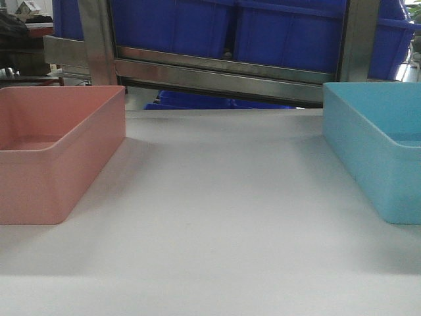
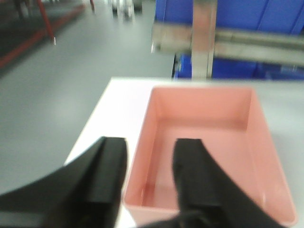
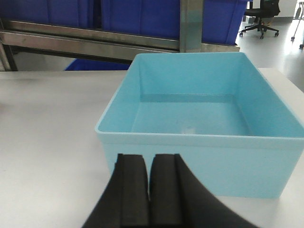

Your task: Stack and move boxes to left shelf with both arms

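The salmon pink box (image 1: 52,151) stands empty at the left of the white table, and the light sky blue box (image 1: 381,145) stands empty at the right. In the left wrist view my left gripper (image 2: 149,164) is open above the near left corner of the pink box (image 2: 209,142); one finger is outside its left wall and one is over its inside. In the right wrist view my right gripper (image 3: 149,175) is shut and empty, just in front of the near wall of the blue box (image 3: 199,118). Neither gripper shows in the front view. The roller lane is out of view.
A steel rack frame (image 1: 223,69) with upright posts (image 1: 99,39) runs along the table's far edge and holds dark blue crates (image 1: 263,26). The white table's left edge (image 2: 90,128) drops to a grey floor. An office chair (image 3: 261,19) stands at the far right.
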Robot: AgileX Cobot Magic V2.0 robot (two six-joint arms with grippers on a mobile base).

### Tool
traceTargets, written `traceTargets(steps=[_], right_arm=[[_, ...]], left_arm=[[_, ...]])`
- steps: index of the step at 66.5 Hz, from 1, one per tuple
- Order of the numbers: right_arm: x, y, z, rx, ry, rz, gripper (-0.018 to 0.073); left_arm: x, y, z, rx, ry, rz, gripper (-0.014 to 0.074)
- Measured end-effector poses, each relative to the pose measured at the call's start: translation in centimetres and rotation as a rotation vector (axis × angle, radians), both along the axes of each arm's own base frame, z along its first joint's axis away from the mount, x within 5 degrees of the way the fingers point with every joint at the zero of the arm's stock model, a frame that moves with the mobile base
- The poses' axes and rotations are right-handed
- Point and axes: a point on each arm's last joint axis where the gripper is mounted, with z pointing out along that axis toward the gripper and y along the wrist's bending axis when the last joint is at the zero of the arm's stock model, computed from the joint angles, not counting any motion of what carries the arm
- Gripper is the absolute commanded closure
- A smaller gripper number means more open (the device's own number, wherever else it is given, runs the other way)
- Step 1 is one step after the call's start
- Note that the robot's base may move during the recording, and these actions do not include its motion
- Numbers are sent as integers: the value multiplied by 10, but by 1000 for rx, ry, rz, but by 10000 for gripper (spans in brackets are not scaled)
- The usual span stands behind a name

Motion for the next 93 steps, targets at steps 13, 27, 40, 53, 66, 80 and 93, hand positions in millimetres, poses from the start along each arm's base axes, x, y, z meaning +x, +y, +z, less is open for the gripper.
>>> traceTargets(steps=[13,27,40,53,66,80,93], right_arm=[[0,0,0,0,0,0,503],[0,0,0,0,0,0,503],[0,0,0,0,0,0,503],[0,0,0,0,0,0,503],[0,0,0,0,0,0,503],[0,0,0,0,0,0,503],[0,0,0,0,0,0,503]], left_arm=[[66,1,-9,25,262,30,57],[145,12,-15,84,472,59,58],[220,39,-43,-31,644,6,61],[265,72,-90,-135,744,-12,61],[284,80,-141,-160,856,-35,61],[295,81,-181,-198,937,-44,87],[296,81,-186,-197,945,-46,356]])
